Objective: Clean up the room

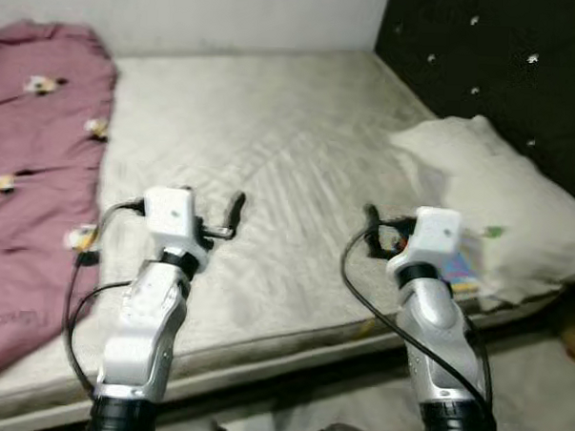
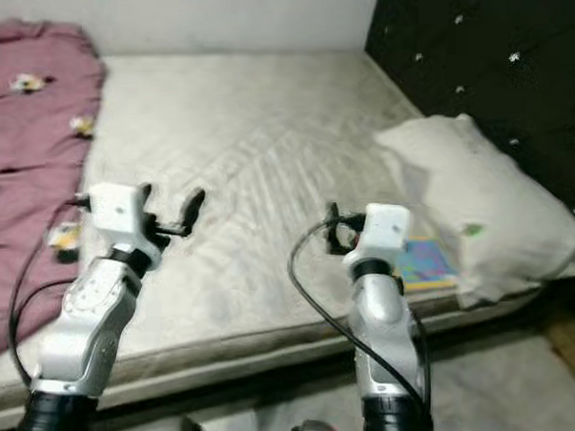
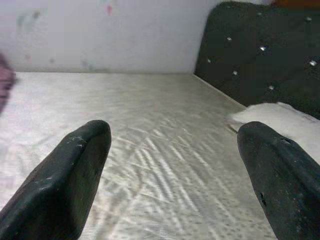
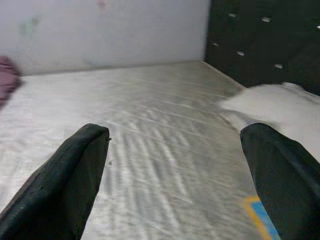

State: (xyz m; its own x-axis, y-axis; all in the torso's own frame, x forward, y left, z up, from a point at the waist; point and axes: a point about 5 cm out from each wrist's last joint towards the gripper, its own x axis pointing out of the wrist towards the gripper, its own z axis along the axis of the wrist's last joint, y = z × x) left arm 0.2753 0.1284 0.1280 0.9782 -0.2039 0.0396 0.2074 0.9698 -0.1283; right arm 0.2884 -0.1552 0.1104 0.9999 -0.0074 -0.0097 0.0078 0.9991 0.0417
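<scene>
1. The left tool is hovering over the bare mattress, fingers spread wide, gripping nothing.
2. The right tool is hovering likewise, wide apart and empty, near the pillow.
3. A maroon blanket is lying along the mattress's left side.
4. A colourful book is lying beside the pillow.

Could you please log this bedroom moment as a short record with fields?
surface: bare mattress, pale and quilted
blanket: mauve flowered blanket spread over the robot's left part of the bed
pillow: white pillow on the robot's right, against the dark tufted headboard
loose item: colourful book on the mattress, beside the pillow's near edge
left gripper: open, held over the mattress, holding nothing
right gripper: open, held over the mattress, near the book, holding nothing
state: bed not yet tidied
</scene>
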